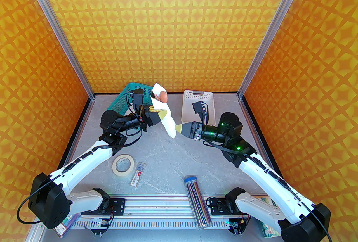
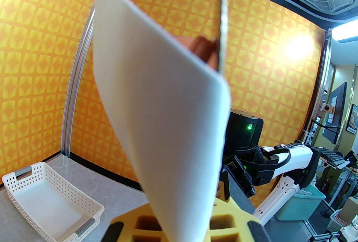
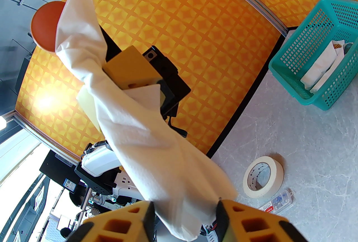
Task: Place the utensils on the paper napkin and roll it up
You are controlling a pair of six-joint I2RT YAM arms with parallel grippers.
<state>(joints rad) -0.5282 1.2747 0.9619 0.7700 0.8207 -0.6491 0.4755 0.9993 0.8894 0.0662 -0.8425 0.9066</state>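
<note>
I take the masking tape roll (image 1: 115,166) as my marker. Just right of it I see a small clear case (image 1: 138,174). Farther right and nearer lies a clear tube of coloured rods (image 1: 197,201). Well behind the roll a teal basket (image 1: 123,98) holds white wrapped bundles (image 3: 318,74). Behind and far right of the roll sits a white slotted tray (image 1: 186,106).
</note>
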